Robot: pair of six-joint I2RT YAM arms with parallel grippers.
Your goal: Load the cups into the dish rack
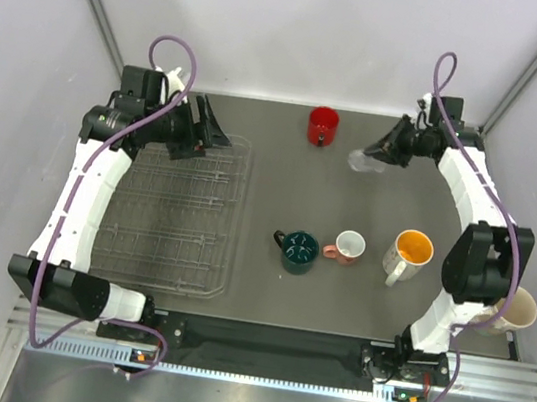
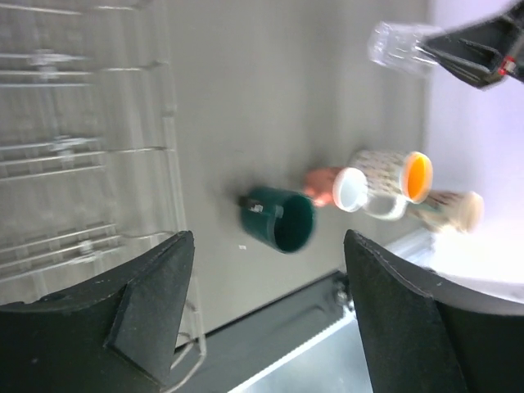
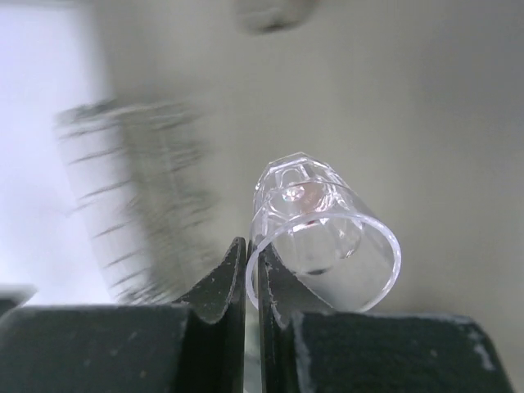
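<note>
Pinching the clear glass (image 3: 323, 237) by its rim, my right gripper (image 3: 250, 254) has one finger inside the mouth and one outside, closed tight on the thin wall. The glass lies nearly on its side at the far right of the table. Its mouth faces my fingers, and its base points away to my left. It looks lifted off the surface, though I cannot be sure.

The dish rack (image 1: 171, 212) lies well to my left, across the table's width, with the red mug (image 1: 323, 124) standing between at the far edge. So the glass's long axis already aims roughly toward the rack. I judge a long leftward carry is called for, passing on the near side of that mug.

My left gripper (image 1: 202, 136) is far nearer, poised over the rack's far edge with fingers wide apart and nothing between them.
</note>
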